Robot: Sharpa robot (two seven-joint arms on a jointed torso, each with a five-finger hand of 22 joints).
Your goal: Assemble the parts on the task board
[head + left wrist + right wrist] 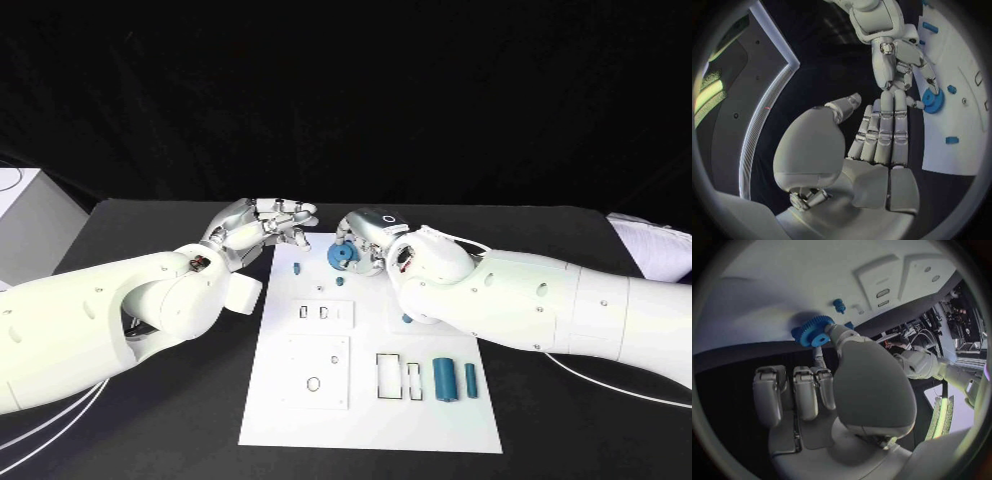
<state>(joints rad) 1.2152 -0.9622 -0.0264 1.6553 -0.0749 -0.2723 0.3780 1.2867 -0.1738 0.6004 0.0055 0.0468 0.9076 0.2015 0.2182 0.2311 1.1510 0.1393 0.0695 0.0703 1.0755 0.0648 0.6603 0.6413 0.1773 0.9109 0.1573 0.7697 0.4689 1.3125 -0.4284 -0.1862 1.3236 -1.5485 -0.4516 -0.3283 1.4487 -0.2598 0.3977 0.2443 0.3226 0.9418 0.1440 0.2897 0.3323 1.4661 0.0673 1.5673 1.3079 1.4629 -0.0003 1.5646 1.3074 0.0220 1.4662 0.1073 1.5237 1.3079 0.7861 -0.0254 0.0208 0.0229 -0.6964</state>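
The white task board [289,400] lies in the middle of the black table. At its far end my right hand [378,238] pinches a blue gear [342,254] between thumb and a finger, just over the board [786,285]. The gear [813,331] casts a shadow on the plate close to a small blue peg [839,305]. My left hand [268,222] hovers beside the board's far left corner, fingers stretched out and holding nothing. From the left wrist, my left hand [879,130] points toward the right hand [901,60] and the gear [932,100].
Two blue cylinders [446,379] [470,377] lie on the board's near right part beside rectangular slots [389,375]. Small blue pieces sit at the far end [290,267] [340,282] and under my right arm [407,320]. A white box [29,215] stands at the table's left.
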